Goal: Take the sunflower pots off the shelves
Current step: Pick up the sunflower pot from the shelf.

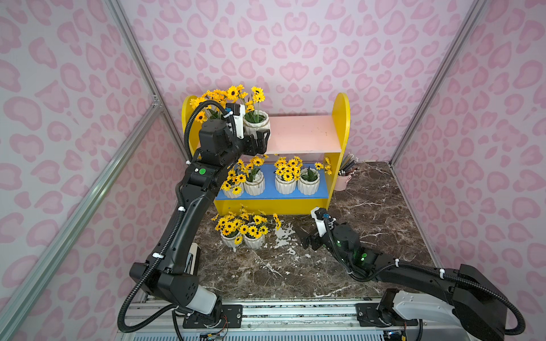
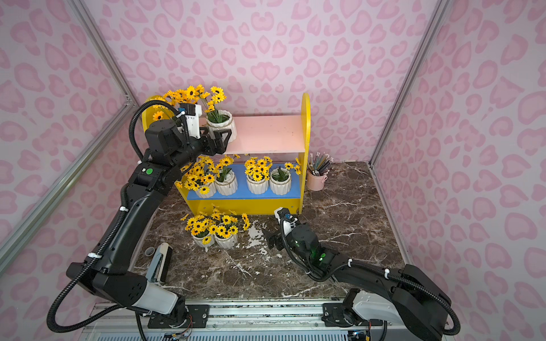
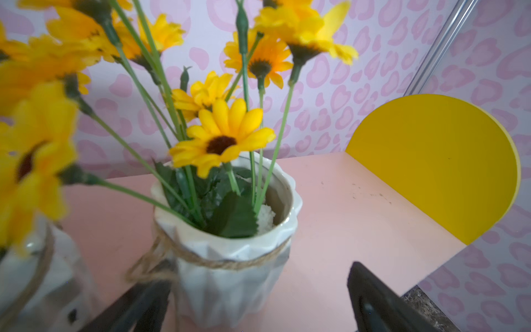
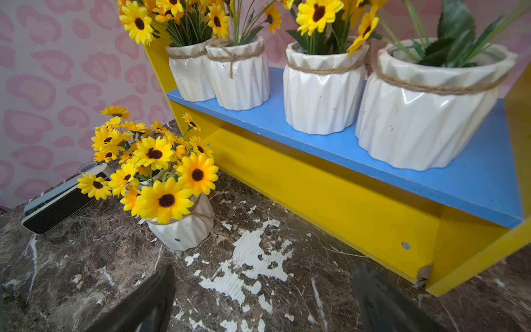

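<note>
The right gripper [image 1: 307,239] gapes empty above the table [image 1: 369,206], beside two sunflower pots [image 1: 243,239] already down; four wait on the blue board [image 1: 269,193]. Farthest, on the pink board [image 3: 344,215], the left gripper [image 3: 258,278] straddles a twine-wrapped pot [image 3: 230,258], unclosed; the glazed ceramic looks slick and breakable, so squeeze the ribbed body, not the stems.

From here the left arm [image 1: 189,212] stands before the left end of the pink upper board [image 1: 304,133], so the end pot [image 1: 211,95] shows only its blossoms. The arm's wrist camera catches that pot as a blur, cut by the frame edge. The arm also covers part of the leftmost pot [image 1: 230,195] on the blue lower board [image 1: 269,186], and most of a black-and-white device [image 1: 195,257] I can't identify. The left gripper [image 3: 257,277] shows only finger stubs, cut off, one blurred. The pencils in the pink cup [image 1: 343,180] are too small to count.
</note>
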Motion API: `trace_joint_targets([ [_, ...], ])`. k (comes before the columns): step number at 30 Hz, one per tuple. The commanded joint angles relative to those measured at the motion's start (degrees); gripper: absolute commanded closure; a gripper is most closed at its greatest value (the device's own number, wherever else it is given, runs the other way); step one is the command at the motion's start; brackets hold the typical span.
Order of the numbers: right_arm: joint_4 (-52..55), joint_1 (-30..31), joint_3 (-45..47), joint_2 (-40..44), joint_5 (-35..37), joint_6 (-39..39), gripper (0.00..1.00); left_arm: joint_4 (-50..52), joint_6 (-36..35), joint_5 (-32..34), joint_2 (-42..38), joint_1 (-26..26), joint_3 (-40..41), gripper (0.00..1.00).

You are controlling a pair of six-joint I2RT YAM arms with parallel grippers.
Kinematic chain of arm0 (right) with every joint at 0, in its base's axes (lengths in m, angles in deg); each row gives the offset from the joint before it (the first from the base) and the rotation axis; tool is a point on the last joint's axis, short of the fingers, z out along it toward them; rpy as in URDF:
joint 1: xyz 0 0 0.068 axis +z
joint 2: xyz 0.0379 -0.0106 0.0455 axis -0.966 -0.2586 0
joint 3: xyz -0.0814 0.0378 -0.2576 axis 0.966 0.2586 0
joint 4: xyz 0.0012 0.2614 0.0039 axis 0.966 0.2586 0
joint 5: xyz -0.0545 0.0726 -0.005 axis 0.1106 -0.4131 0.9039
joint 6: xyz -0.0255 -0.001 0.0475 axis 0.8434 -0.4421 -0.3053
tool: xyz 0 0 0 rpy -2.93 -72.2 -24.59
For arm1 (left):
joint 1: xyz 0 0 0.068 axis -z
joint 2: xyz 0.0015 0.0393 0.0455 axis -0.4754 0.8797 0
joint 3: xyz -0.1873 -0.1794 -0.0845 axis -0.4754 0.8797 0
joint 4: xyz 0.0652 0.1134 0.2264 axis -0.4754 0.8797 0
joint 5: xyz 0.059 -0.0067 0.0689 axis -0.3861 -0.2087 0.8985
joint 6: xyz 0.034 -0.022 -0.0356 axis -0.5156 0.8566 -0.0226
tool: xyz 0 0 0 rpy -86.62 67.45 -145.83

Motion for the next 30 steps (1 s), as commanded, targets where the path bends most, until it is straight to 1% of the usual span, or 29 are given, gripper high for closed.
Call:
trace_joint_targets([
  [1, -0.87, 0.05, -0.18, -0.02, -0.09, 0.46, 0.02, -1.43, -2.0, -2.42, 0.32, 0.71, -0.9, 0.03],
  [3, -0.78, 0.04, -0.17, -0.04, -0.01, 0.45, 0.02, -1.33, -2.1, -2.08, 0.27, 0.91, -0.9, 0.02],
  [5, -0.84, -0.01, 0.07, 0.2, 0.08, 0.45, 0.02, -1.36, -1.95, -0.1, -0.26, 0.92, -0.52, 0.03],
  [10, -1.79, -0.08, 1.09, 1.38, -1.43, 0.28, 0.02, -3.4, -0.12, 8.61, -3.23, 0.92, 3.19, 0.03],
  [12, -1.83, -0.16, 1.13, 1.47, -1.42, 0.19, 0.02, -4.55, -0.04, 9.99, -4.47, 0.96, 4.56, 0.03],
  [15, -1.82, -0.22, 1.15, 1.48, -0.09, -0.24, 0.02, -5.25, -0.99, 8.97, -4.61, 0.92, 4.44, 0.03],
  [19, -1.53, -0.52, 1.22, 2.04, 0.02, -0.33, 0.02, -3.98, -1.88, 9.01, -2.14, 0.93, 1.79, 0.03],
  [23, -1.32, -0.62, 1.24, 2.79, -0.18, -0.42, 0.02, -4.78, -2.54, 8.26, -0.24, 0.92, 0.36, 0.03],
  [30, -1.32, -0.9, 1.47, 3.42, 1.97, -0.88, 0.02, -7.14, -2.81, 9.43, 1.97, 1.03, -0.9, 0.03],
])
